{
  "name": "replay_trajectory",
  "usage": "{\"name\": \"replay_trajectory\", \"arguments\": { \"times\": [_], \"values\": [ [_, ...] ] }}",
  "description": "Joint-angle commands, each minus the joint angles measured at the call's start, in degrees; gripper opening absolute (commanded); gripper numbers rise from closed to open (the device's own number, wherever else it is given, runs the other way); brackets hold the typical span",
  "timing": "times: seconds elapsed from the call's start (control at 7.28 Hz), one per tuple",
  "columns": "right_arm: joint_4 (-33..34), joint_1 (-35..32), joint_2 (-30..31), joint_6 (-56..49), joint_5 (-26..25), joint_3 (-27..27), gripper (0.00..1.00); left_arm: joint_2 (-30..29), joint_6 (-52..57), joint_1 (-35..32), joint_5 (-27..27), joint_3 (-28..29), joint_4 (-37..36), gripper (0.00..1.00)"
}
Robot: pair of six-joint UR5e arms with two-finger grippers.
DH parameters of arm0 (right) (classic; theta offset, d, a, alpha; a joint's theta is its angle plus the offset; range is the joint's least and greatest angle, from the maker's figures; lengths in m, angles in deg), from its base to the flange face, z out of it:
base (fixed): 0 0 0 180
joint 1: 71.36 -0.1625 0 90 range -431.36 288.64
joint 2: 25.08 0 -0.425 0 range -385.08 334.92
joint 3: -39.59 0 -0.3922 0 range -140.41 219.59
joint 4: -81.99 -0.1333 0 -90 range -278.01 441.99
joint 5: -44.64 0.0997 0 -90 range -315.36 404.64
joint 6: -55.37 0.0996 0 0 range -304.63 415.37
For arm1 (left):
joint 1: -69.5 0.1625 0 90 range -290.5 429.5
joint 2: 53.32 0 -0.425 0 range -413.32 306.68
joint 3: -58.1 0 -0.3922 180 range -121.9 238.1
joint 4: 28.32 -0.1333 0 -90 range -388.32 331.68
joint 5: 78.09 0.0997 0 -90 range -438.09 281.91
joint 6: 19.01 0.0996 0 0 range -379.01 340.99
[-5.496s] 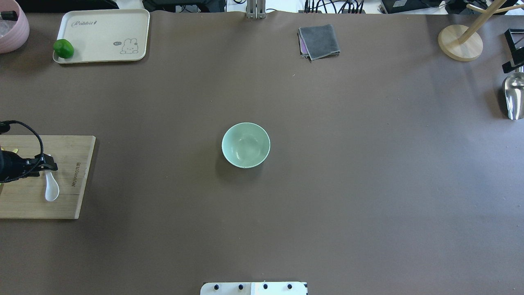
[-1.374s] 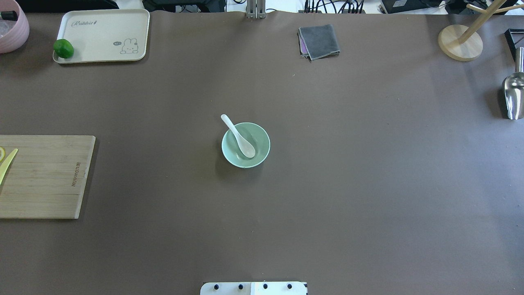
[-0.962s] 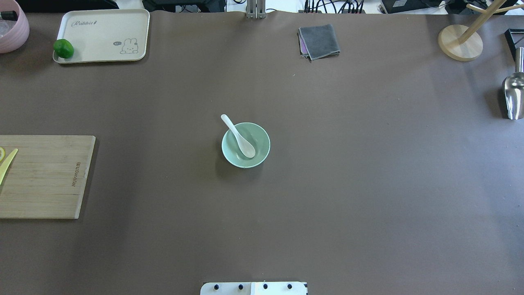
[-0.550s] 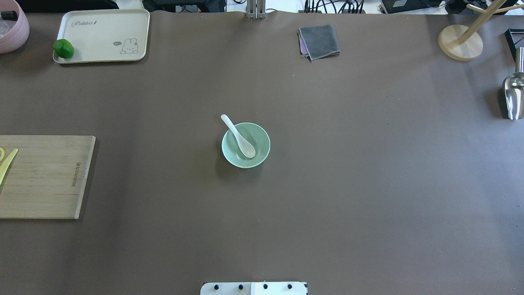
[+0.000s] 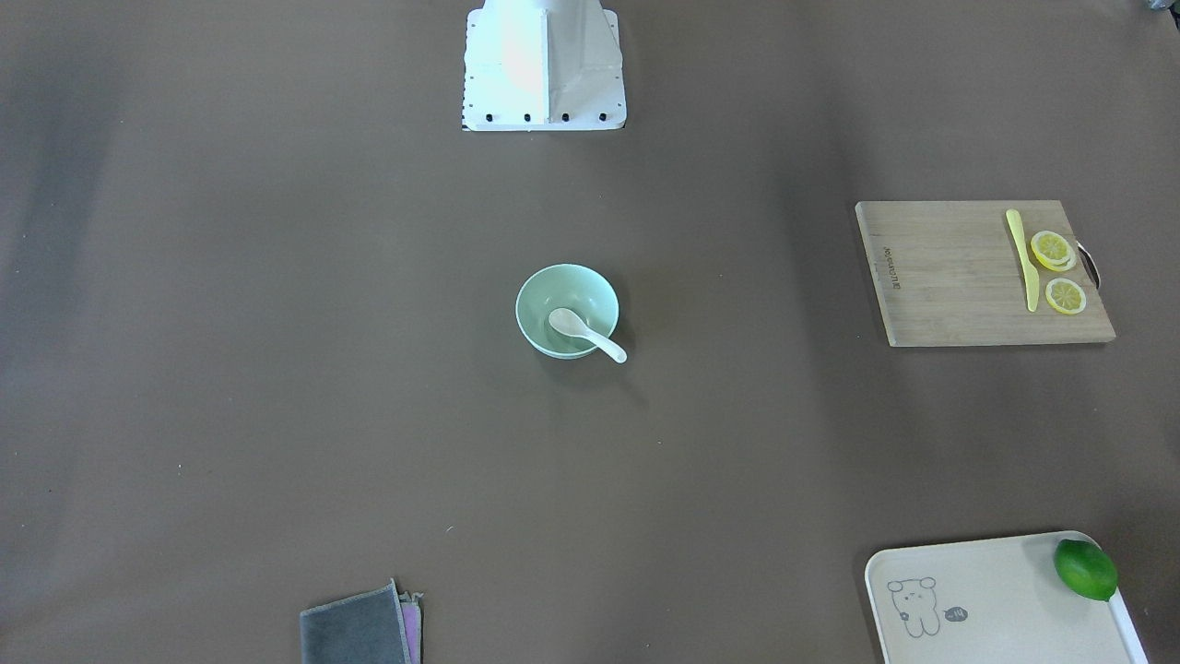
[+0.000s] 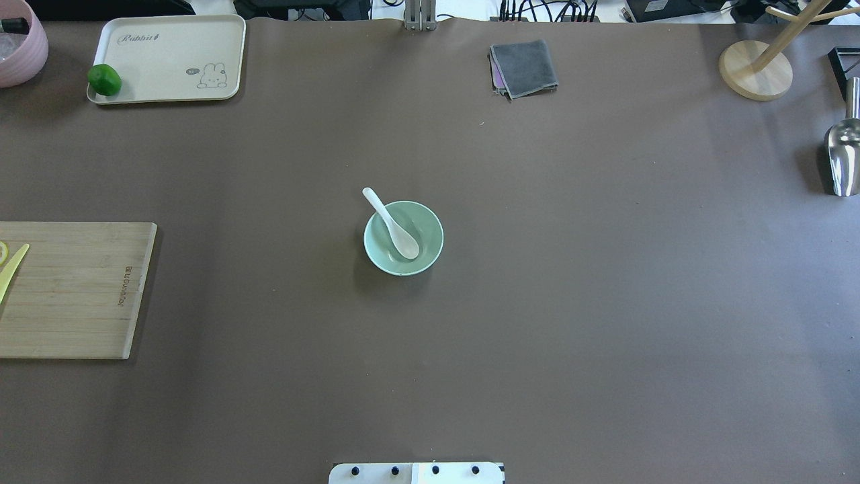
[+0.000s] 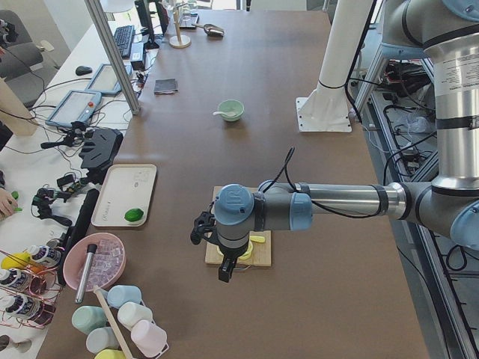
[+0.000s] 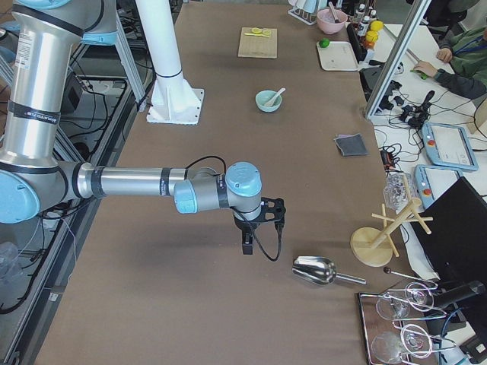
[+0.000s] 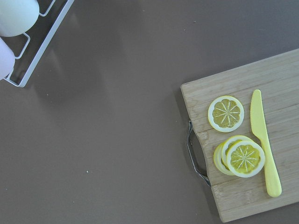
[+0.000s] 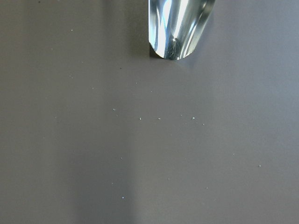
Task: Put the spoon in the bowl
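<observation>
The white spoon (image 6: 393,225) lies in the mint-green bowl (image 6: 433,235) at the table's middle. Its scoop rests inside and its handle sticks out over the far-left rim. Both also show in the front view, spoon (image 5: 585,334) and bowl (image 5: 530,304). No gripper is near them. My left gripper (image 7: 224,271) hangs over the cutting board's outer end, seen only in the exterior left view; I cannot tell if it is open. My right gripper (image 8: 247,245) hangs near the metal scoop, seen only in the exterior right view; I cannot tell its state.
A wooden cutting board (image 6: 74,289) at the left holds a yellow knife (image 5: 1021,258) and lemon slices (image 5: 1053,249). A tray (image 6: 168,57) with a lime (image 6: 104,79), a grey cloth (image 6: 524,67), a wooden stand (image 6: 756,70) and a metal scoop (image 6: 843,158) line the far and right sides.
5.5 s ago my left gripper was at the spoon on the cutting board; the spoon now lies in the bowl and the arm has left the overhead view. Nothing on the table moved over the last 1.4 s.
</observation>
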Motion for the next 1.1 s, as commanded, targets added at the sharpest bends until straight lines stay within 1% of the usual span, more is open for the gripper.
{"name": "replay_trajectory", "arguments": {
  "times": [0.0, 0.14, 0.96],
  "values": [
    [0.08, -0.05, 0.61, 0.29, 3.75, 0.91, 1.00, 0.36, 0.10, 0.00, 0.23, -0.08, 0.03, 0.98],
    [0.08, -0.04, 0.70, 0.03, 4.82, 1.44, 1.00, 0.45, 0.10, 0.00, 0.15, -0.17, 0.03, 0.98],
    [0.43, -0.04, 0.44, 0.12, 4.74, 1.62, 1.00, 0.53, 0.28, 0.00, -0.21, -0.87, -0.05, 0.98]
  ]
}}
